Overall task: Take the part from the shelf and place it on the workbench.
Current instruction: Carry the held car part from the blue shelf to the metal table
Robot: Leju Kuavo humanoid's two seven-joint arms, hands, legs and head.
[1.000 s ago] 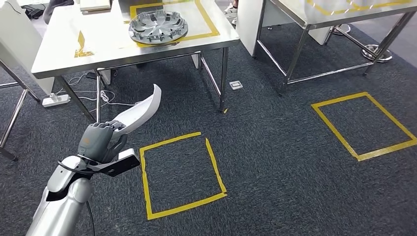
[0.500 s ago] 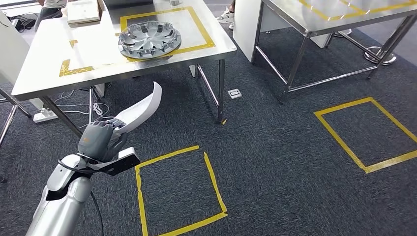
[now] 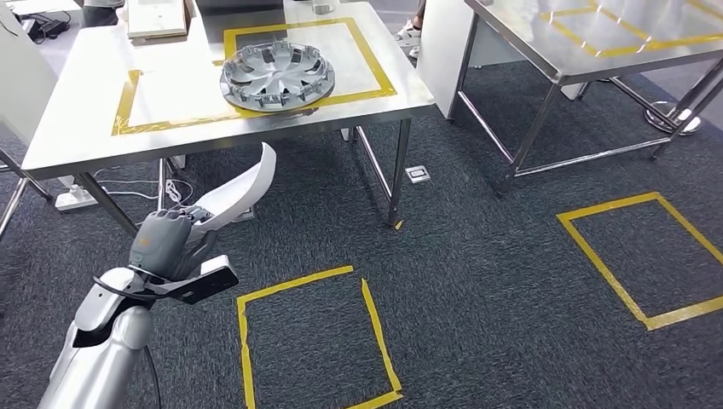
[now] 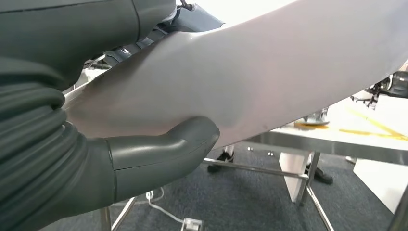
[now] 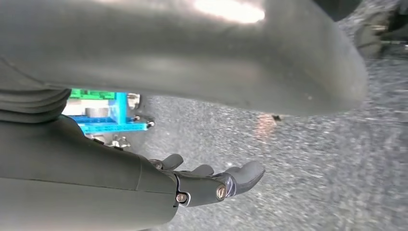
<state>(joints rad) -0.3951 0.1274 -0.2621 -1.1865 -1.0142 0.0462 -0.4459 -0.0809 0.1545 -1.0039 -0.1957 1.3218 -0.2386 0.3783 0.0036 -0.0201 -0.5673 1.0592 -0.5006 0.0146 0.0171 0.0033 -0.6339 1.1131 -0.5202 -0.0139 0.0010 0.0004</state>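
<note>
Dark carpet leads to the workbench point(image 3: 77, 136). Just below its edge, the left hand point(image 3: 166, 243) grips the white part point(image 3: 239, 192) — lift higher (slowly). Right hand point(image 5: 211, 185) hangs loose, holding nothing.

Head view looks down; wrist views sit close.

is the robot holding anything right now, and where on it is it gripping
Yes. The left hand holds the white curved part by its lower, near end; the rest sticks up towards the workbench. The right hand holds nothing.
</note>
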